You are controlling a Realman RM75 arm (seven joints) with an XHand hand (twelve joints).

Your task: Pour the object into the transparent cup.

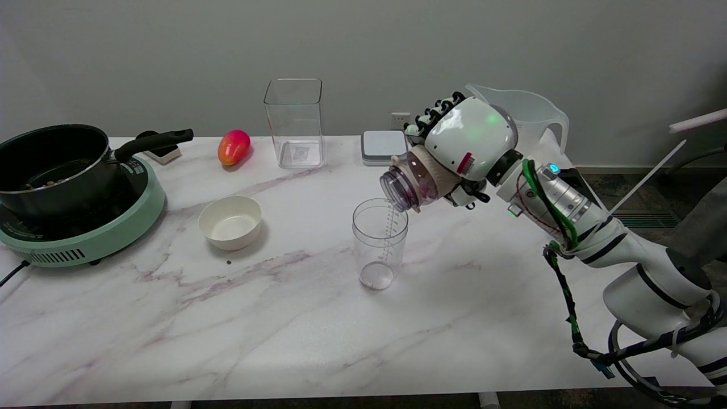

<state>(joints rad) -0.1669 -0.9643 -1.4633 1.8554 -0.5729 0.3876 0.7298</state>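
The robot hand (454, 150) grasps a clear plastic jar (412, 184), tipped mouth-down just above the rim of the transparent cup (379, 243), a ribbed cylinder upright on the marbled counter (284, 318).

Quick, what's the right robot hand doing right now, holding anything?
Right robot hand: holding a small clear bottle, tipped mouth-down over the transparent cup.
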